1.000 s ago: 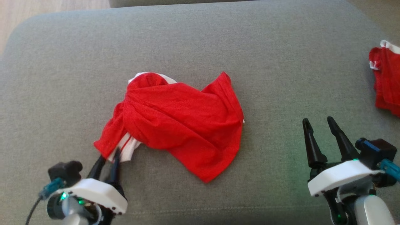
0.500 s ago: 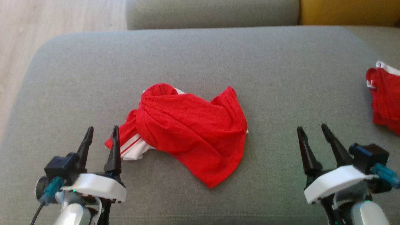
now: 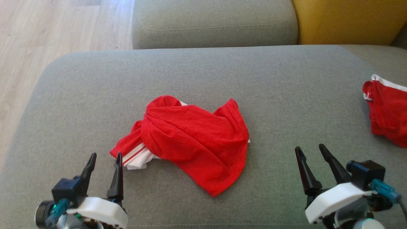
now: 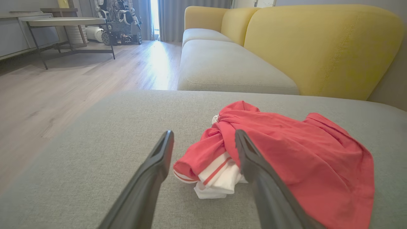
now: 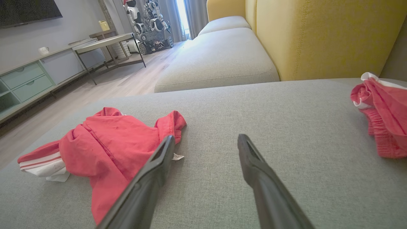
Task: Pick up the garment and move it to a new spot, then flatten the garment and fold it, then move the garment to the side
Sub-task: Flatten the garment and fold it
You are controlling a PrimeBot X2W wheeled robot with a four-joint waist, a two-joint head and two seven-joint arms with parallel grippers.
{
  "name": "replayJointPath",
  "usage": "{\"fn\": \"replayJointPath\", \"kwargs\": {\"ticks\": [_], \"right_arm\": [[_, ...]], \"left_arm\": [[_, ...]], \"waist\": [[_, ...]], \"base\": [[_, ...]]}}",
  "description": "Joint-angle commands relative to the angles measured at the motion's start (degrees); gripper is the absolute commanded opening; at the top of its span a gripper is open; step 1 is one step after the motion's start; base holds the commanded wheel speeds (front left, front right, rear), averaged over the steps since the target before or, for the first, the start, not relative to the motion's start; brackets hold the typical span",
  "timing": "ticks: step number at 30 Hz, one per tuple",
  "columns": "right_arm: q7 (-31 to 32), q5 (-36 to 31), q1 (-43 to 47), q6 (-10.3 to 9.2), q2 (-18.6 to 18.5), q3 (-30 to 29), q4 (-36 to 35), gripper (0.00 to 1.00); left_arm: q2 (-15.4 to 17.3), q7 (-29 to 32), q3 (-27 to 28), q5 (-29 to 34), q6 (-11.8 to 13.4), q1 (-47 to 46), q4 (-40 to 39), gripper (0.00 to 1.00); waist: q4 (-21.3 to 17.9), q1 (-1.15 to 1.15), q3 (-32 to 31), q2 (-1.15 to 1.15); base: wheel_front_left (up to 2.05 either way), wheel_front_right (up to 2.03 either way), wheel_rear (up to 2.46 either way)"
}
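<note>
The garment (image 3: 190, 140), red with a white striped part, lies crumpled in the middle of the grey cushion (image 3: 203, 76). The left wrist view has the garment (image 4: 286, 149) just beyond the fingers, its striped end nearest. My left gripper (image 3: 106, 156) stands open at the lower left, its tips just short of that striped end and holding nothing. My right gripper (image 3: 310, 148) is open at the lower right, well clear of the cloth. In the right wrist view the garment (image 5: 108, 140) lies to the left of the open fingers.
A second red cloth (image 3: 386, 111) with white trim lies at the cushion's right edge. Behind stand another grey seat (image 3: 213, 22) and a yellow backrest (image 3: 346, 19). Wooden floor (image 3: 38, 41) lies to the left, with a metal-legged table (image 4: 63, 24) further off.
My left gripper let go of the garment's striped end, opened wide and drew back from it. The head camera tilted up, so the whole scene slid down the picture.
</note>
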Motion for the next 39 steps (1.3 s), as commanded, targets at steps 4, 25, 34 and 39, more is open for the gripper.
{"fn": "replayJointPath", "kwargs": {"ticks": [4,25,34,39], "right_arm": [[0.23,0.16,-1.67,-0.04,-0.30,1.46,-2.44,1.00],[0.06,0.62,-1.90,-0.04,-0.30,1.62,-2.05,1.00],[1.12,2.63,-2.79,-0.04,-0.30,7.36,5.47,1.00],[-1.58,4.51,-6.73,-0.04,-0.30,11.00,14.84,1.00]], "left_arm": [[1.15,0.08,1.92,0.06,0.20,-2.65,-2.35,1.00],[1.37,0.61,1.44,-0.64,0.84,-2.95,-2.80,1.00],[1.07,0.49,0.67,-0.61,0.46,-4.62,-2.66,1.00],[0.51,0.00,-0.10,-0.48,-0.43,-6.91,-2.34,1.00]], "waist": [[0.19,0.00,0.10,0.00],[0.43,0.00,0.35,0.00],[2.66,0.00,1.42,0.00],[5.52,0.00,3.55,0.00]], "base": [[0.00,0.00,0.00],[0.00,0.00,0.00],[0.00,0.00,0.00],[0.00,0.00,0.00]]}}
